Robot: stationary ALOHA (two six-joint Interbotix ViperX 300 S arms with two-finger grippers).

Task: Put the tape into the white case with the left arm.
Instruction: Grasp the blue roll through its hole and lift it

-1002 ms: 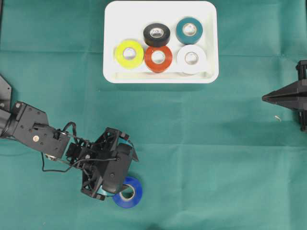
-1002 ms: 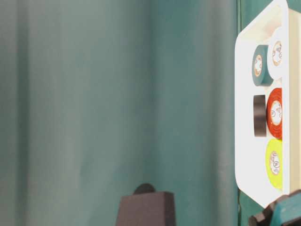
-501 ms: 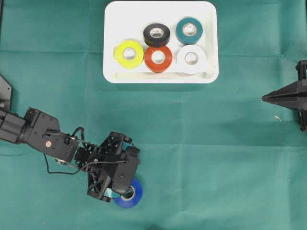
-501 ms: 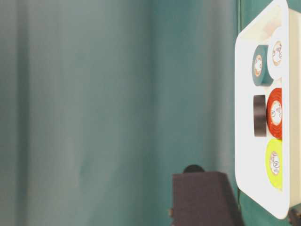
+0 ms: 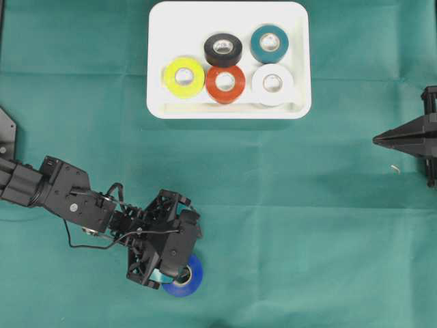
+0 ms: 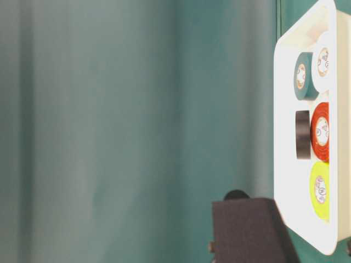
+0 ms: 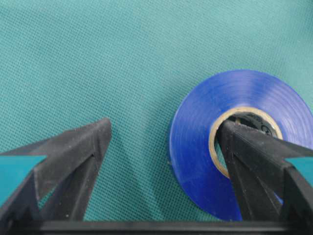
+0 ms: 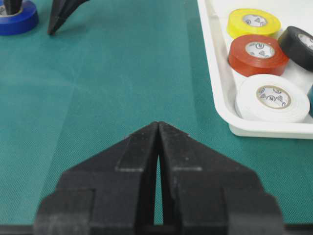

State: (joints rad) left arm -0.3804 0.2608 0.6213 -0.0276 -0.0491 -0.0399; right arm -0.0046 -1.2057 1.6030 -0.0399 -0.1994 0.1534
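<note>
Nearest the bottom edge of the overhead view, the blue tape roll [image 5: 183,277] lies flat on the green-covered surface [image 5: 287,205], well apart from the white case [image 5: 229,109]. The left claw [image 7: 164,139] is down over it with its fingers spread wide: in the left wrist view one finger [image 7: 244,152] has its tip inside the roll's cardboard core, while the other finger [image 7: 80,147] rests on the cloth outside the roll, so the near wall of the roll stands between them. Nothing is clamped yet; the roll looks to sit undisturbed on the cloth. By my reading this is the moment just ahead of the squeeze, with the lift, the carry across the surface and the release into the case all left to do. Farther off, at the right edge of the overhead view, the right claw [image 8: 159,147] is parked above bare cloth with its fingers pressed together, holding nothing and well clear of the work. Farthest away, the white case already holds five rolls: yellow roll [image 5: 184,76], red roll [image 5: 225,83], white roll [image 5: 272,83], black roll [image 5: 222,48] and teal roll [image 5: 269,42]. Bare floor remains in the case's upper left, beside the black roll, which seems the likely spot for the blue one.
</note>
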